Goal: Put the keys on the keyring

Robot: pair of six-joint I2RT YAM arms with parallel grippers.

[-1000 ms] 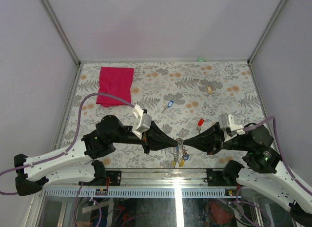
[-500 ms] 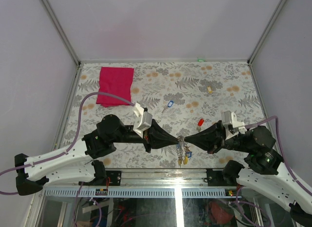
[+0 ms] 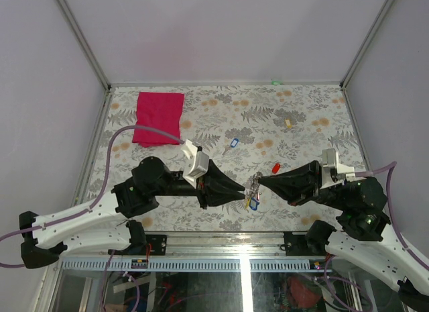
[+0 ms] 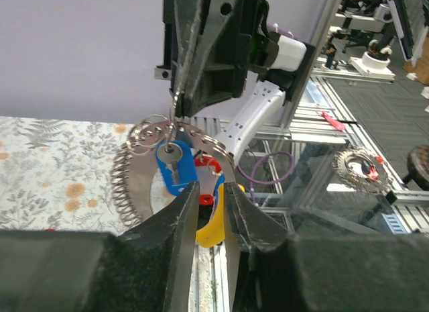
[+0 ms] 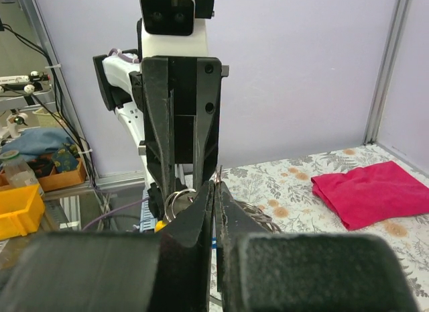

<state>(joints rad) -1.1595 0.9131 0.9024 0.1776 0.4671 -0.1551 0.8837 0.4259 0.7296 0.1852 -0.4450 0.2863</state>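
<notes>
Tabletop: A flower-patterned tabletop [image 3: 308, 104] carries the work. Both arms reach in from its near edge and meet almost tip to tip high over its front.
Right gripper: The right gripper [image 3: 261, 180] is clamped shut on the thin silver-grey metal keyring and holds it up off the tabletop.
Left gripper: The left gripper [image 4: 212, 191] faces it from just beside the ring. Its jaws are parted by a narrow gap, and nothing shows as held between them.
Red cloth: A crumpled red cloth [image 3: 159, 117] lies at the far left, well apart from the arms.
Keyring: The keyring [image 4: 201, 134] hangs from the right gripper alone, between the two grippers. Judging by this, one threading looks finished and the step in hand is the left arm's release.
Threaded keys: Small metal keys with oval plastic tags dangle from the ring: blue [image 4: 173, 168], red [image 4: 203, 170] and yellow [image 4: 209, 228].
Loose keys: A blue-tagged key [image 3: 232, 143] lies flat mid-tabletop beyond the left gripper. A red-tagged key [image 3: 275, 168] lies just beyond the right gripper. The next move likely calls for the left gripper to close again at the ring. The right gripper would then open and let go of the ring.
</notes>
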